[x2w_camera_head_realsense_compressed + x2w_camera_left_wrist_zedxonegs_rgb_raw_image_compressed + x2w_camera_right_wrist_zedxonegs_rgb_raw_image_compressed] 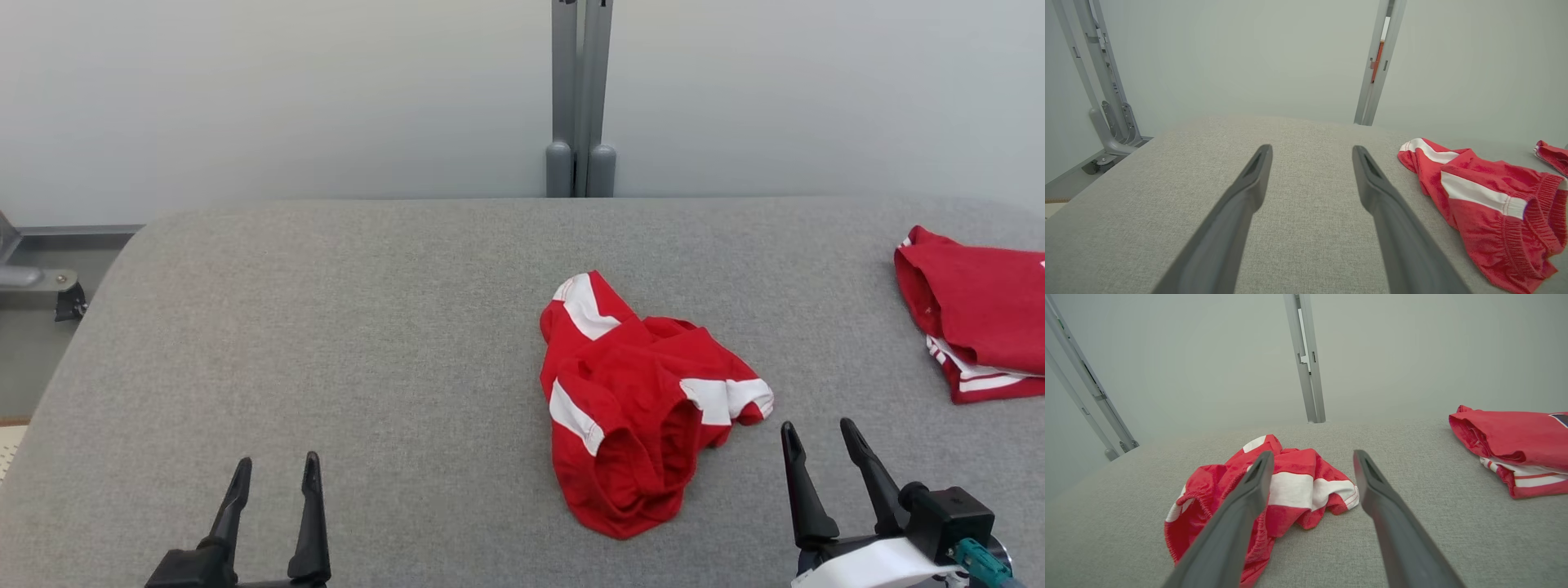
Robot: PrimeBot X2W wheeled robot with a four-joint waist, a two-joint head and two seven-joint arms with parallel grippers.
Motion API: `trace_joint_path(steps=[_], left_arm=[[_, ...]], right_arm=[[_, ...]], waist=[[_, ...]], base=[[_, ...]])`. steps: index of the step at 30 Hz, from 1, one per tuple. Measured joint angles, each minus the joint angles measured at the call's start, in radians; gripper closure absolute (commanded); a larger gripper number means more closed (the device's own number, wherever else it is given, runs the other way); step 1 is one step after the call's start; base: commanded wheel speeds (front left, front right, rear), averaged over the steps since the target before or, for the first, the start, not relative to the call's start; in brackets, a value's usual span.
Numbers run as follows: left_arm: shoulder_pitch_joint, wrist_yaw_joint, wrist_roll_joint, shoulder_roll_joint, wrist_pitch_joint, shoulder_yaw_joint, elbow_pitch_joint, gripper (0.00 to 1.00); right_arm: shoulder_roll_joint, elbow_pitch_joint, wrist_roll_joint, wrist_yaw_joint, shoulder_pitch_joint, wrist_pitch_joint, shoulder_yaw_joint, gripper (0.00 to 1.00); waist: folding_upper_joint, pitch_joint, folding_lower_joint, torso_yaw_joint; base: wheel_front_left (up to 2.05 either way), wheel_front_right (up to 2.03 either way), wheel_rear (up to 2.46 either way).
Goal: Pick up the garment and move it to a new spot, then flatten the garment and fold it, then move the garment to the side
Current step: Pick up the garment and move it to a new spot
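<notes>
The garment (637, 400) is a pair of red shorts with white stripes, lying crumpled on the grey table (367, 327) right of centre. It also lies at the right in the left wrist view (1490, 200) and left of centre in the right wrist view (1274, 494). My right gripper (819, 434) stands open just right of the garment's near edge, apart from the cloth, holding nothing. My left gripper (276, 472) is open at the lower left, well away from the garment, with only bare table between its fingers (1253, 179).
A folded stack of red clothing (976, 314) lies at the table's far right edge, also in the right wrist view (1515, 441). Grey metal posts (580, 98) stand behind the table against a pale wall. A frame bracket (41, 286) sits off the left edge.
</notes>
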Motion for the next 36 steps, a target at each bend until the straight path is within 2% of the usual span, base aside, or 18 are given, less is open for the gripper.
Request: trace_joint_path(steps=[4, 10, 21, 36], left_arm=[[0.06, -0.042, 0.11, -0.082, 0.0, 0.102, -0.015, 0.0], [0.119, -0.099, 0.215, -0.143, 0.0, 0.166, -0.07, 0.0], [0.131, -0.173, 0.265, -0.161, 0.0, 0.182, -0.062, 0.0], [0.12, -0.173, 0.272, -0.162, 0.0, 0.166, -0.058, 0.0]], right_arm=[[0.004, 0.004, 0.003, 0.0, 0.026, 0.0, 0.004, 0.0], [0.007, 0.006, 0.004, 0.0, 0.046, 0.0, 0.009, 0.0], [0.009, 0.002, 0.002, 0.0, 0.063, 0.0, 0.013, 0.0], [0.013, -0.005, -0.008, 0.0, 0.077, 0.0, 0.008, 0.0]], waist=[[0.0, -0.034, 0.0, 0.02], [0.0, -0.069, 0.0, 0.027], [0.0, -0.086, 0.0, 0.006], [0.0, -0.088, 0.0, -0.025]], base=[[0.0, 0.0, 0.0], [0.0, 0.0, 0.0], [0.0, 0.0, 0.0], [0.0, 0.0, 0.0]])
